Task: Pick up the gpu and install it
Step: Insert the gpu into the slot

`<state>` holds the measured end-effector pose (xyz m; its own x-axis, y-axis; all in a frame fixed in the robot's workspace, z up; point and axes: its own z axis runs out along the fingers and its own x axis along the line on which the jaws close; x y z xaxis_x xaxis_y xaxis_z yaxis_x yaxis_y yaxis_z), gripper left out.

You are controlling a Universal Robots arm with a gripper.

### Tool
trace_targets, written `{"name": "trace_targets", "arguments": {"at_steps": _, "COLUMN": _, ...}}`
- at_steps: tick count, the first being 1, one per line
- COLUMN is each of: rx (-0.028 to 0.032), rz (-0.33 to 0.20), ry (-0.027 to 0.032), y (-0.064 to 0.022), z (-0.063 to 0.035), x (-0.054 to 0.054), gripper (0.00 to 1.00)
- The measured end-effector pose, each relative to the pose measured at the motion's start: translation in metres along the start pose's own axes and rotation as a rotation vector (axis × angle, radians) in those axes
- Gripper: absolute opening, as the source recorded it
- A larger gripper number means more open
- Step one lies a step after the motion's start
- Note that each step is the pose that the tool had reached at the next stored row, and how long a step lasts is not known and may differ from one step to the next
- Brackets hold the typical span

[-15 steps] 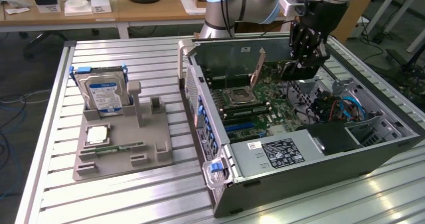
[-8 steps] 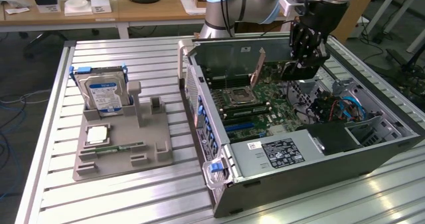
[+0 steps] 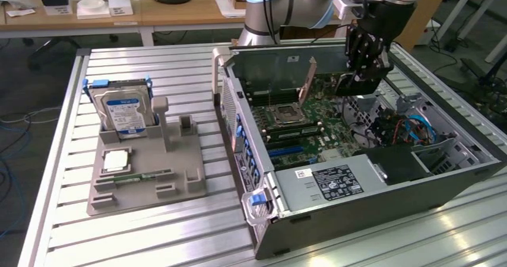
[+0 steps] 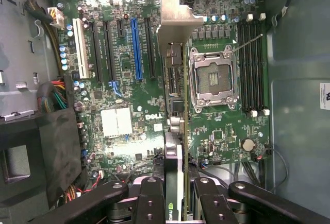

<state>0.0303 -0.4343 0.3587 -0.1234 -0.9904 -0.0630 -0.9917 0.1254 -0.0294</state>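
The gpu is seen edge-on in the wrist view, a thin dark card with its silvery end bracket toward the vented wall of the case. My gripper is shut on it, one finger on each side of the card. In the exterior view the gripper reaches down into the open computer case and holds the gpu just above the green motherboard. The card hangs between the blue expansion slot and the open processor socket. I cannot tell whether it touches a slot.
A grey parts holder stands on the slatted metal table at the exterior view's left, carrying a blue-labelled hard drive, a processor chip and a green memory stick. Cable bundles and the power supply crowd the case's near side.
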Motion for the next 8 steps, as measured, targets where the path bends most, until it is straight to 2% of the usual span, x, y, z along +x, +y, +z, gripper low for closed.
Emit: {"name": "trace_targets", "arguments": {"at_steps": 8, "rx": -0.0002, "rz": 0.000, "ry": 0.0000, "y": 0.0028, "z": 0.0000, "x": 0.0003, "gripper": 0.27}}
